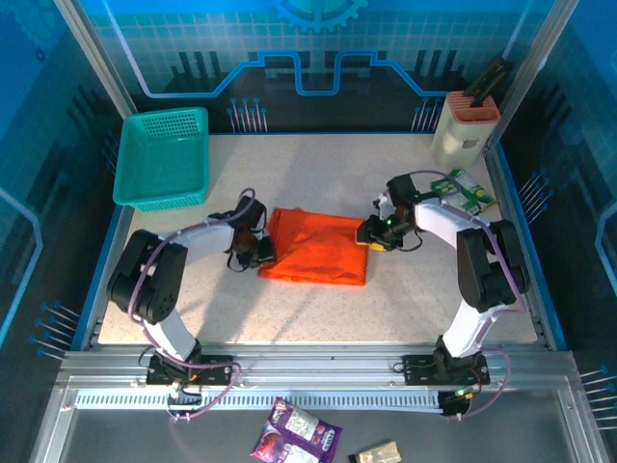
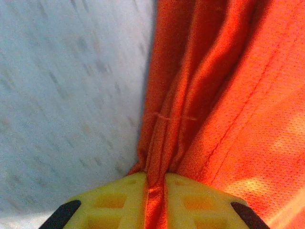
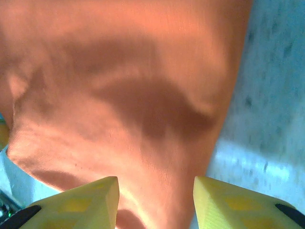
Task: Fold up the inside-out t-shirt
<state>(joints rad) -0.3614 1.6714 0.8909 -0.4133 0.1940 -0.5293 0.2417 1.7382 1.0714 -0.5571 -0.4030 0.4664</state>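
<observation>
**Top external view.** The plain bright orange thin-fabric t-shirt (image 1: 318, 247) lies as a folded, roughly rectangular bundle at the centre of the pale speckled surface (image 1: 318, 174). The left claw (image 1: 262, 253) sits at the bundle's 9 o'clock edge. The right claw (image 1: 371, 234) sits at its 3 o'clock edge. How far either claw is open cannot be read here. A teal perforated plastic basket (image 1: 162, 157) stands at 10 o'clock from the t-shirt, well apart from it. A cream cylindrical container with an orange top (image 1: 466, 130) stands at 2 o'clock, with a green flat packet (image 1: 465, 190) just beside it.

**Left wrist view.** The left claw (image 2: 155, 200) is closed. Its yellow fingers (image 2: 119, 202) pinch a bunched ridge of orange cloth (image 2: 228, 95) between them. Pleats run from the pinch toward 12 o'clock. Bare surface lies from 9 to 11 o'clock.

**Right wrist view.** The right claw (image 3: 155, 202) stands wide apart, its yellow fingers (image 3: 81, 202) at 7 and 5 o'clock. Orange cloth (image 3: 124, 95) runs into the gap between them, unclamped. Bare surface lies at 3 o'clock.
</observation>
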